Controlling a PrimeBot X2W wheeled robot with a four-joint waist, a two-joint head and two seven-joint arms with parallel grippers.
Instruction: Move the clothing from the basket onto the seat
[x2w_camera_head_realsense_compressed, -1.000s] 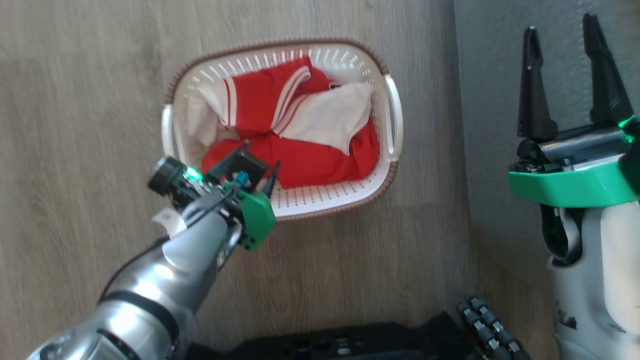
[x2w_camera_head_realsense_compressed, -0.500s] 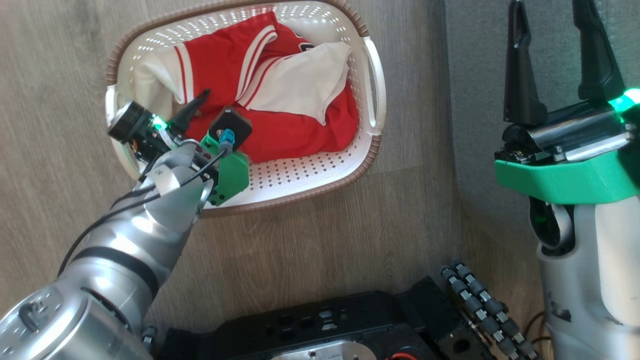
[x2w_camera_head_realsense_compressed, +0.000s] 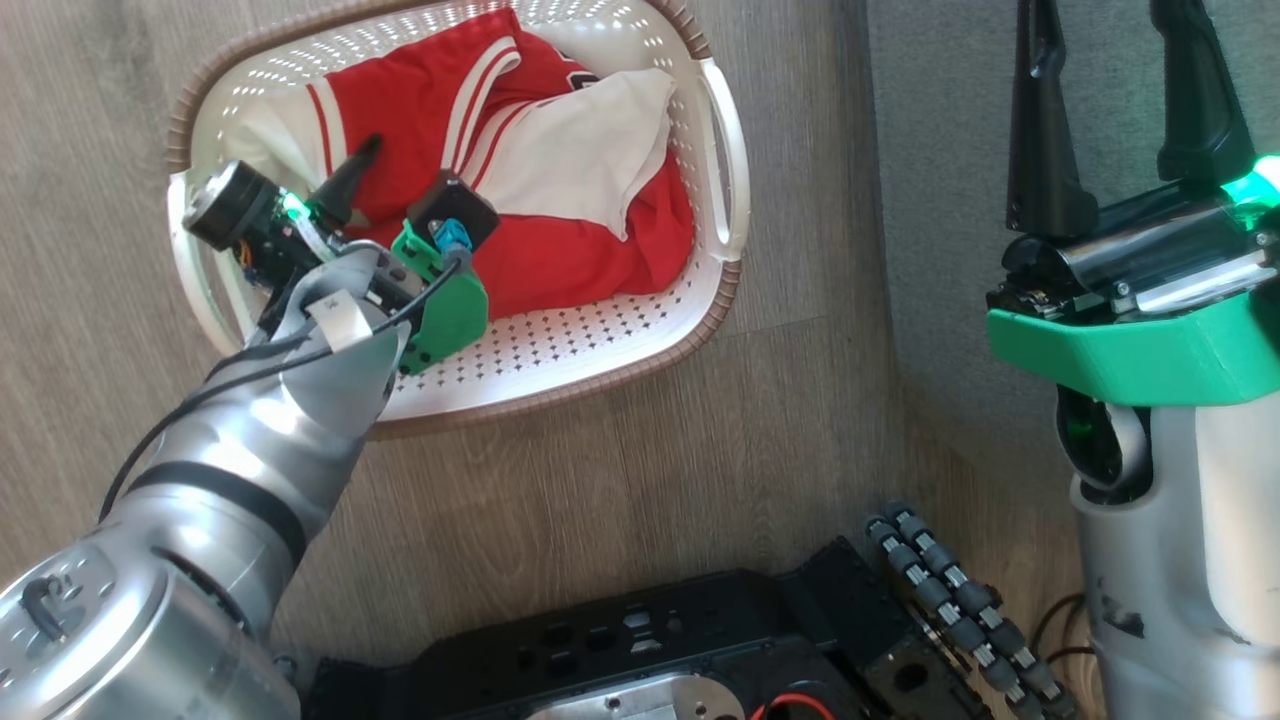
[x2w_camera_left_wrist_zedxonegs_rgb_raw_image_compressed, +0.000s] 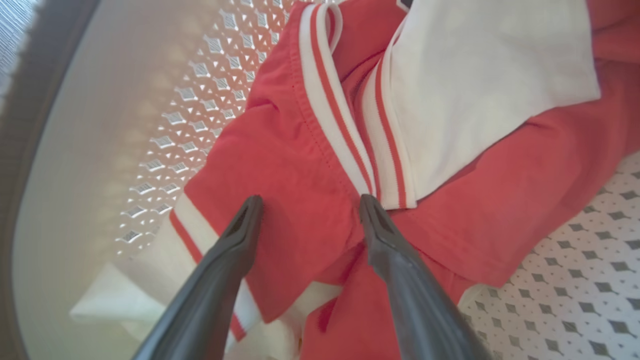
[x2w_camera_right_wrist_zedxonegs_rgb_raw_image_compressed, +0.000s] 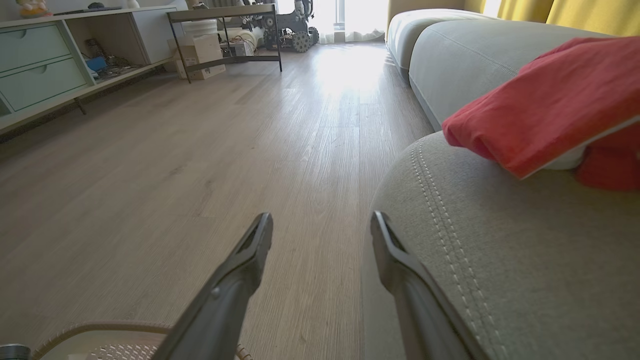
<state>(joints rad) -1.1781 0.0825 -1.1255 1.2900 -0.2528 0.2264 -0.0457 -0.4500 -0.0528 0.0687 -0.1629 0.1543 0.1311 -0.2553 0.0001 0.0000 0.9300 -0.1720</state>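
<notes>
The white basket (x2w_camera_head_realsense_compressed: 722, 160) with a brown rim stands on the wood floor and holds the red-and-white clothing (x2w_camera_head_realsense_compressed: 590, 260). My left gripper (x2w_camera_head_realsense_compressed: 385, 180) reaches down into it. In the left wrist view the left gripper (x2w_camera_left_wrist_zedxonegs_rgb_raw_image_compressed: 310, 202) is open, and its fingertips straddle a fold of red clothing (x2w_camera_left_wrist_zedxonegs_rgb_raw_image_compressed: 280, 165) beside the white stripe trim. My right gripper (x2w_camera_head_realsense_compressed: 1105, 40) stands open and empty over the edge of the grey seat (x2w_camera_head_realsense_compressed: 950, 200). Seen from the right wrist, the right gripper (x2w_camera_right_wrist_zedxonegs_rgb_raw_image_compressed: 321, 220) points along the floor, beside the seat (x2w_camera_right_wrist_zedxonegs_rgb_raw_image_compressed: 500, 260), on which a red garment (x2w_camera_right_wrist_zedxonegs_rgb_raw_image_compressed: 550, 100) lies.
My black wheeled base (x2w_camera_head_realsense_compressed: 650, 650) sits at the bottom of the head view. A low cabinet (x2w_camera_right_wrist_zedxonegs_rgb_raw_image_compressed: 40, 65) and a metal-framed table (x2w_camera_right_wrist_zedxonegs_rgb_raw_image_compressed: 225, 35) stand far off across the wood floor (x2w_camera_right_wrist_zedxonegs_rgb_raw_image_compressed: 200, 150). The basket rim (x2w_camera_right_wrist_zedxonegs_rgb_raw_image_compressed: 100, 330) lies well to the left of the right gripper.
The head camera has shifted, so the basket shows further up and left. My left gripper has gone from the basket's near rim down onto the clothing. Both grippers stay open.
</notes>
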